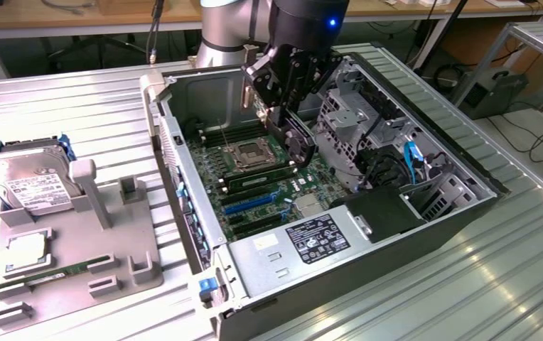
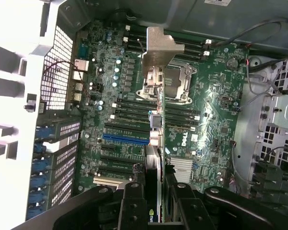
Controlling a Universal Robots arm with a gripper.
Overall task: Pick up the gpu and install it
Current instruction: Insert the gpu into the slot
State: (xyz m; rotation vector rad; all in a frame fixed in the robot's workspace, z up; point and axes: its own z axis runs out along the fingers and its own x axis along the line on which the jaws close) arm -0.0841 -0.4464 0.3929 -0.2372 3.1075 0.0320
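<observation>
My gripper [image 1: 287, 114] hangs over the open computer case [image 1: 442, 220], shut on the gpu [image 1: 296, 145]. The gpu is a thin dark card held on edge above the motherboard [image 1: 262, 185], and it is not in any slot. In the wrist view I look down along its edge, with the black fingers [image 2: 132, 203] clamping the gpu [image 2: 154, 158] from both sides of my gripper [image 2: 154, 194]. Its silver end bracket [image 2: 159, 48] points away over the CPU socket [image 2: 170, 86]. The blue expansion slot [image 2: 125, 139] lies just beside the card's line.
A grey fixture plate [image 1: 110, 249] on the exterior view's left carries a hard drive [image 1: 25, 181], a CPU [image 1: 27, 249] and a RAM stick [image 1: 53, 273]. Inside the case stand the drive cage [image 1: 357, 121], cables [image 1: 409, 160] and a labelled power supply [image 1: 317, 238]. The perforated rear wall [image 2: 57, 72] bounds the slots.
</observation>
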